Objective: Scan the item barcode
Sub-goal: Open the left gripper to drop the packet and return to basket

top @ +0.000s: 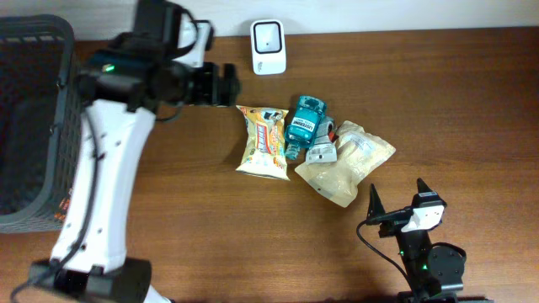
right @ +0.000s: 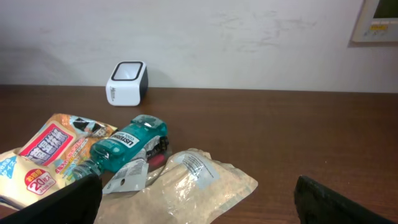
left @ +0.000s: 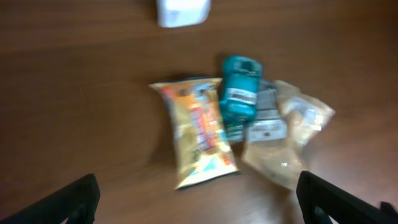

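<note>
Left pincer (top: 231,87), wide open, empty: we should grip the yellow foil snack packet (top: 263,141) by one edge, leaving both faces clear for scanning.

Scanner (top: 269,47) by the table's (top: 472,126) far edge, bottle (top: 305,124) between snack bag (top: 263,141) and pouch (top: 349,162), basket (top: 34,126) at left edge

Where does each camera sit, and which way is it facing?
Overhead: above the table, looking straight down; both arms, left pincer and right pincer, show.
Left wrist: above the snack bag, angled down; own fingertips at the bottom corners.
Right wrist: low over the table, facing the wall; own fingertips likewise.
Shared: all three show the barcode scanner and mouthwash bottle.
</note>
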Robot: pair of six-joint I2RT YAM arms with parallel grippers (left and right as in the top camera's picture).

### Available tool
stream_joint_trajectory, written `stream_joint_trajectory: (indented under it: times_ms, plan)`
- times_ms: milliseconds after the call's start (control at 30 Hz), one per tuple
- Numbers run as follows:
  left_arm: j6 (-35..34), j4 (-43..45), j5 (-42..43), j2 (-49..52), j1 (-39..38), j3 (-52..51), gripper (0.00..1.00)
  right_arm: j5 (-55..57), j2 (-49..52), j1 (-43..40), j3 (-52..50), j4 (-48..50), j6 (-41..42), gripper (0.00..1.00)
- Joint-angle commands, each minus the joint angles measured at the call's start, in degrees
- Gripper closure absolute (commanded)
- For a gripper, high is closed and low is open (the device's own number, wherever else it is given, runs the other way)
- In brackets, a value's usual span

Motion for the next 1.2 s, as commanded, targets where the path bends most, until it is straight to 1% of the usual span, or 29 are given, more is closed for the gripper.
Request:
stream_joint_trajectory:
  times_ms: [0,100,167,233,267,467,567,667,767,800,833,867,900,933,1000,1067,1167]
  plan:
    - [0.94,-3.39,-7.26,-3.63,3.76,0.96,0.01,0.7,-0.42,-0.26,-0.52,-0.02,0.24,0.02]
    - [0.85,-5.55,-12.98,-3.74,6.75,0.96,0.01,0.68,-0.42,-0.26,-0.52,-0.02,0.24,0.02]
    - [0.07,-4.85,-13.51,-3.74,10.58,0.96,0.01,0.7,-0.42,-0.26,-0.52,-0.02,0.24,0.02]
    - [-3.3,-3.37,-13.46,-3.74,16.41,0.96,0.01,0.68,-0.42,-0.26,-0.52,-0.02,0.24,0.02]
    - [-4.92,-2.36,-13.49,-3.74,20.52,0.96,0.01,0.68,-0.42,-0.26,-0.52,-0.02,0.24,0.02]
    - [-11.1,2.4,-13.49,-3.74,37.97,0.96,0.01,0.7,-0.42,-0.26,-0.52,-0.02,0.24,0.02]
    - [-12.0,5.07,-13.51,-3.72,44.72,0.96,0.01,0.68,-0.42,-0.26,-0.52,-0.02,0.24,0.01]
    - [-11.96,6.67,-13.81,-3.48,49.37,0.94,0.01,0.68,-0.42,-0.26,-0.52,-0.02,0.24,0.02]
    - [-11.89,7.72,-18.49,-2.6,52.57,0.9,0.01,0.68,-0.42,-0.26,-0.52,-0.02,0.24,0.02]
    - [-11.06,7.67,-21.62,-2.03,53.42,0.9,0.01,0.68,-0.42,-0.26,-0.52,-0.02,0.24,0.02]
    - [-8.44,7.67,-23.89,-1.31,54.03,0.9,0.01,0.68,-0.42,-0.26,-0.52,-0.02,0.24,0.02]
    - [-3.93,7.67,-25.75,-0.07,54.66,0.9,0.01,0.68,-0.42,-0.26,-0.52,-0.02,0.24,0.02]
    - [-0.79,7.56,-26.01,0.92,55.06,0.9,0.0,0.68,-0.42,-0.26,-0.52,-0.02,0.24,0.02]
    - [2.67,7.37,-25.94,2.29,55.45,0.79,0.02,0.7,-0.42,-0.26,-0.52,-0.02,0.24,0.02]
    - [7.43,6.62,-25.66,4.37,55.52,0.26,0.04,0.68,-0.42,-0.26,-0.52,-0.02,0.24,0.02]
    - [14.32,5.81,-22.36,6.56,55.52,-0.94,0.06,0.68,-0.42,-0.26,-0.52,-0.02,0.24,0.02]
    - [21.77,4.31,-14.75,9.16,55.52,-1.38,0.06,0.68,-0.42,-0.26,-0.52,-0.02,0.24,0.02]
